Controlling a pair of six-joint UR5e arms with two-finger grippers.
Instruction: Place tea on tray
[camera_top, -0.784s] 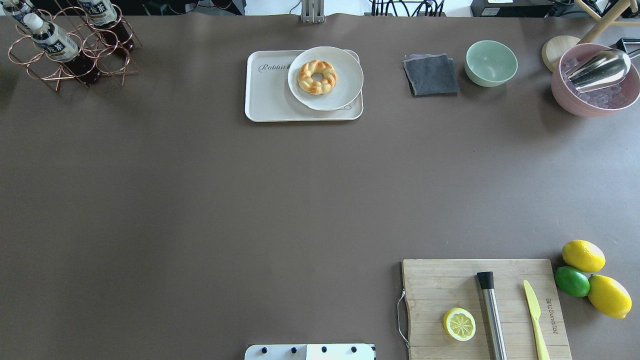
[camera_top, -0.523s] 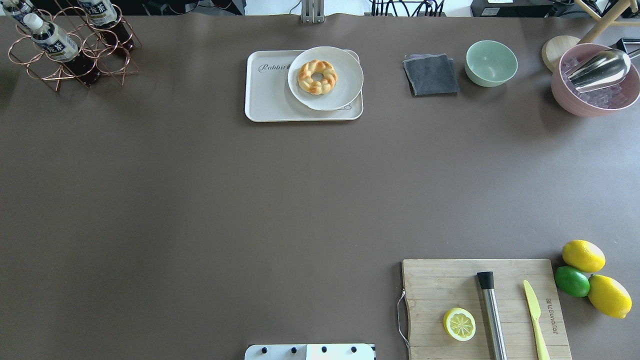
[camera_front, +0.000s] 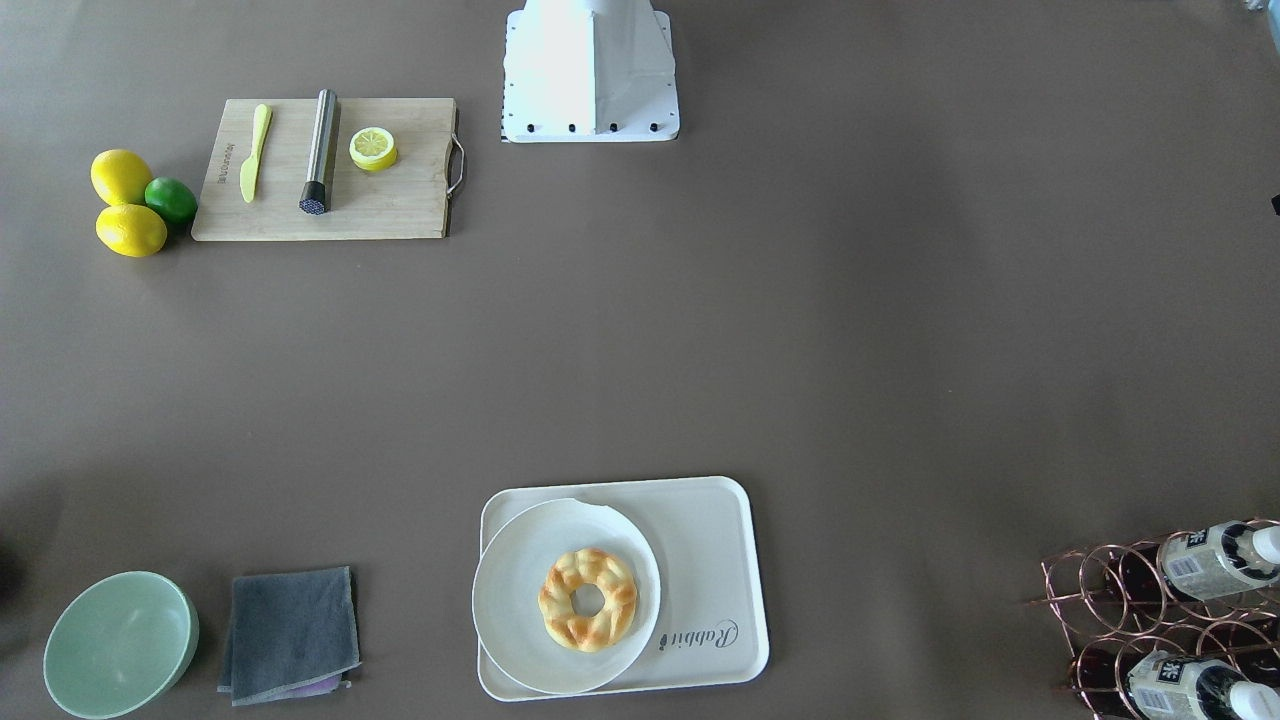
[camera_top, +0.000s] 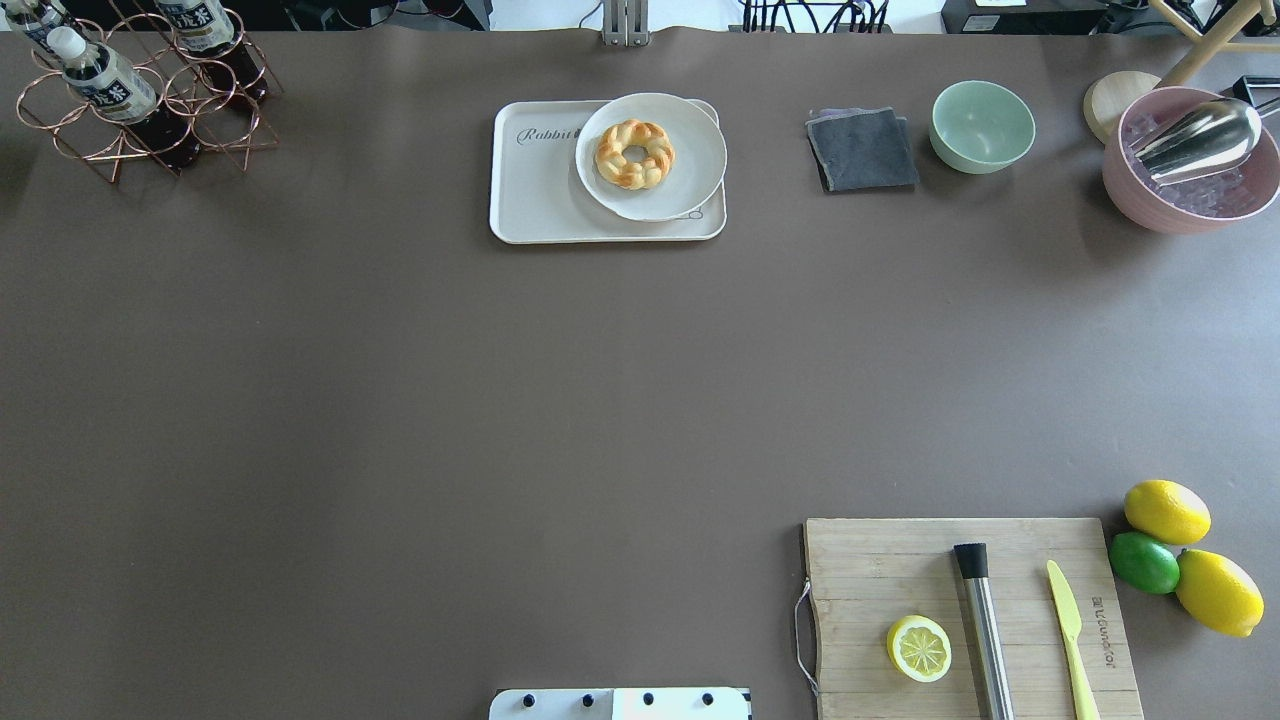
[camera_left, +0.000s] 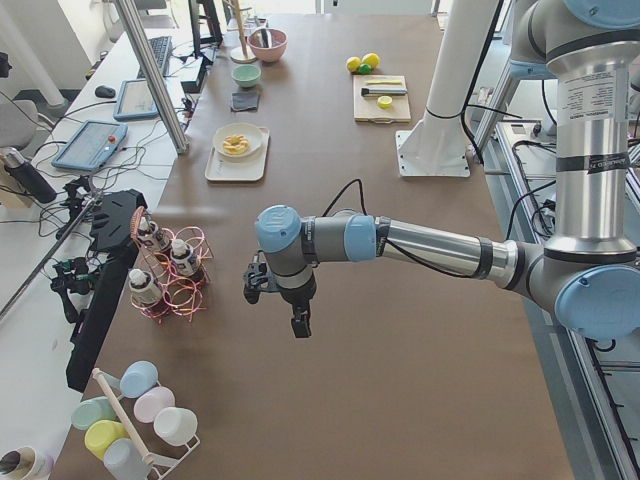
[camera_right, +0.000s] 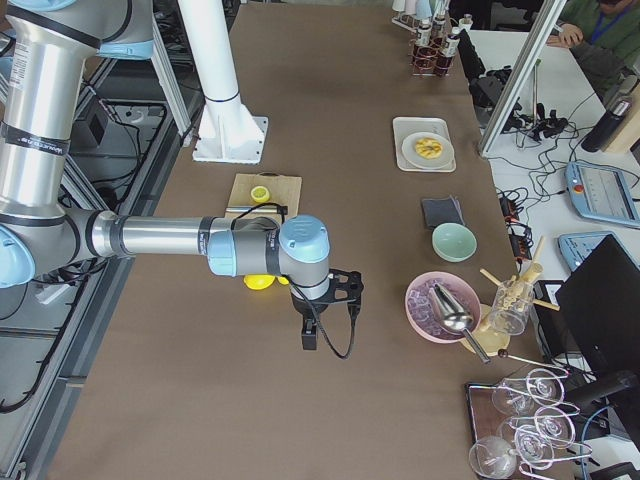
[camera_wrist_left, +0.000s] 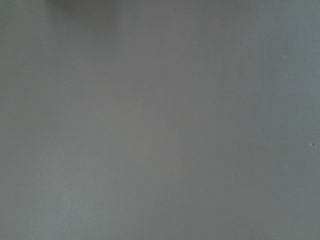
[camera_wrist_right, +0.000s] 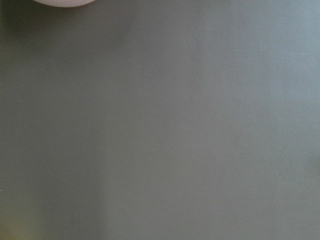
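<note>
Three tea bottles (camera_top: 105, 82) (camera_top: 205, 25) with white caps lie in a copper wire rack (camera_top: 150, 120) at the table's far left corner; two of them also show in the front-facing view (camera_front: 1215, 560). The cream tray (camera_top: 535, 190) lettered "Rabbit" sits at the far middle, its left part bare. My left gripper (camera_left: 299, 326) hangs over bare table beside the rack, seen only in the exterior left view. My right gripper (camera_right: 310, 338) hangs over bare table near the pink bowl, seen only in the exterior right view. I cannot tell whether either is open or shut. Both wrist views show tabletop, the right one also the pink bowl's rim.
A round plate (camera_top: 690, 150) with a braided doughnut (camera_top: 634, 153) covers the tray's right part. Grey cloth (camera_top: 862, 150), green bowl (camera_top: 982, 126) and pink ice bowl (camera_top: 1190, 160) with a scoop lie far right. A cutting board (camera_top: 880, 570) with lemon half, muddler and knife sits near right, beside lemons (camera_top: 1166, 511).
</note>
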